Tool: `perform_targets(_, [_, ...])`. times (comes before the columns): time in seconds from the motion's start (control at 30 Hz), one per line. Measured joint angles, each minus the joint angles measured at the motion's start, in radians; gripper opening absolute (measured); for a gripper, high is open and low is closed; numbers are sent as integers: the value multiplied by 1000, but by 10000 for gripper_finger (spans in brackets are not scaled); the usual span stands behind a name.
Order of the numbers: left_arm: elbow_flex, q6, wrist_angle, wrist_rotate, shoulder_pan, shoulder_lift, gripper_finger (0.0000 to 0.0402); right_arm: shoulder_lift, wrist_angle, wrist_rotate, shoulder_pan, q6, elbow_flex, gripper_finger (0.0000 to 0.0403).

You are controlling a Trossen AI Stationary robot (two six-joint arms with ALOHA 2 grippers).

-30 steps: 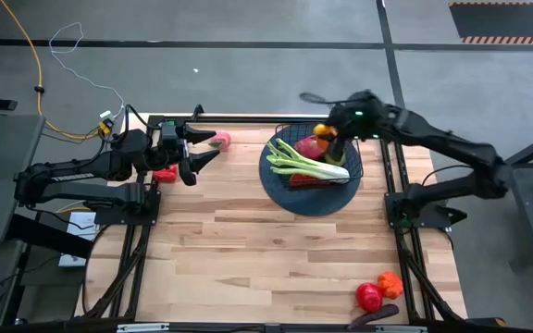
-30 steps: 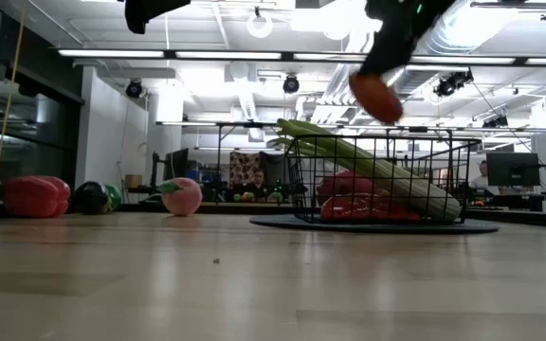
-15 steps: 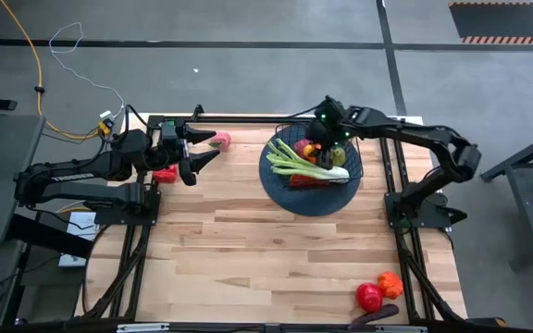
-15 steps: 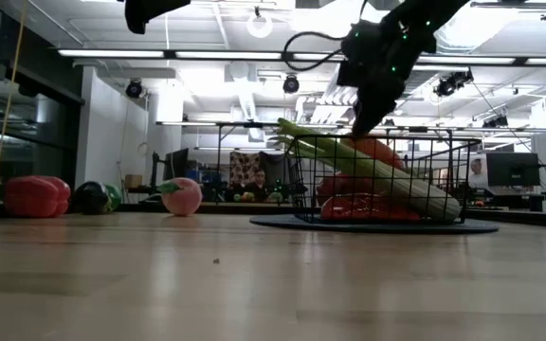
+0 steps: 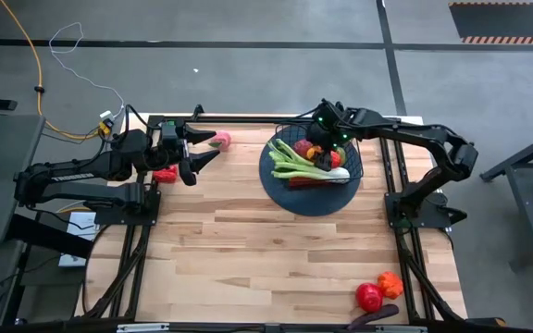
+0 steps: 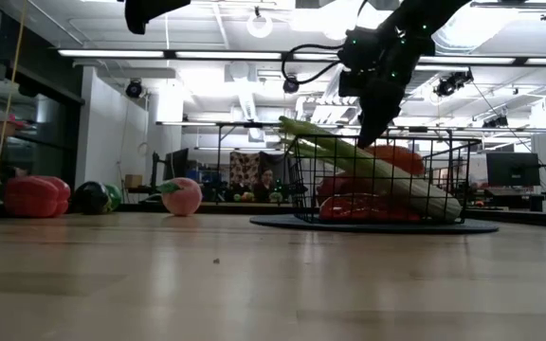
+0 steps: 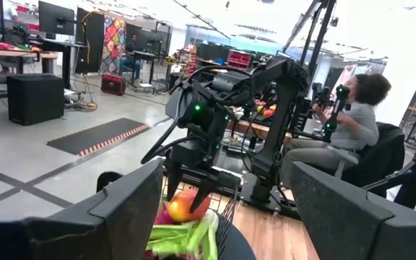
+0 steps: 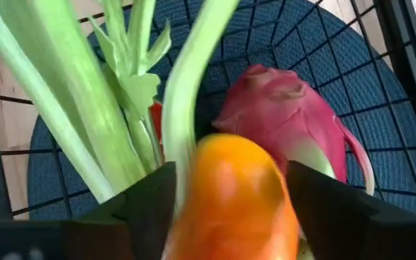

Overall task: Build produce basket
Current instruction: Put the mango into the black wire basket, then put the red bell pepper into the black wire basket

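Observation:
The black wire basket point(image 5: 285, 192) stands far right on its dark round base, holding long pale green celery point(image 5: 294, 165), a pink dragon fruit point(image 8: 287, 115) and a red piece point(image 6: 358, 210). My right gripper point(image 5: 322, 146) reaches steeply down into it, fingers apart on either side of an orange-red fruit point(image 8: 230, 195). In the low view that fruit point(image 6: 398, 157) lies on the celery point(image 6: 349, 161) just below the fingertips. My left gripper point(image 5: 213, 148) waits open and level at the far left, with nothing between its fingers. My right gripper comes from above, slanting down, with one finger point(image 8: 143, 198) on each side of the orange-red fruit point(image 7: 183, 207). The fruit rests on the celery inside the basket. Whether the fingers touch it, I cannot tell.
A pink peach point(image 5: 220, 141) and a red pepper point(image 5: 165, 174) lie by my left gripper at the far left edge. Red point(image 5: 368, 296) and orange point(image 5: 390, 282) pieces and a dark eggplant point(image 5: 373, 317) lie near right. A seated person point(image 7: 352, 130) shows beyond the table.
My right gripper has come down from above the basket into it, tipping steeper, carrying the orange-red fruit. The fruit hung clear above the rim then; now it lies inside on the celery, shifted a little away from the fingers.

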Motion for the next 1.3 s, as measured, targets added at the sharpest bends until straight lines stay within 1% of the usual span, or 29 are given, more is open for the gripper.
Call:
perform_targets(0.13, [0, 0, 0, 0, 1, 0, 289, -4, -5, 2, 0, 0, 0, 295])
perform_targets(0.23, [0, 0, 0, 0, 1, 0, 289, -19, -4, -1, 0, 2, 0, 315])
perform_targets(0.37, [0, 2, 0, -9, 1, 0, 289, -60, 0, -8, 0, 3, 0, 321])
perform_targets(0.5, [0, 12, -1, -12, 1, 0, 289, -154, -22, -42, -1, 90, 0, 321])
perform_targets(0.7, [0, -43, -30, -13, 1, 0, 289, -331, -38, -179, 16, 250, 0, 321])
perform_targets(0.77, [0, -44, -40, -13, 1, 0, 289, -385, -15, -190, 47, 299, 0, 320])
perform_targets(0.9, [0, -44, -49, -7, 1, 0, 289, -464, 141, -176, 134, 381, 0, 320])
perform_targets(1.0, [0, -44, -47, 0, 1, 0, 289, -488, 254, -118, 204, 390, 0, 320])
perform_targets(1.1, [0, -44, -47, 2, 1, 0, 289, -482, 298, -64, 250, 384, -3, 320])
perform_targets(1.17, [0, -44, -46, 3, 1, 0, 289, -480, 382, -55, 273, 400, -52, 320])
perform_targets(1.3, [0, -44, -46, 3, 0, 0, 289, -485, 637, -55, 311, 499, -251, 320])
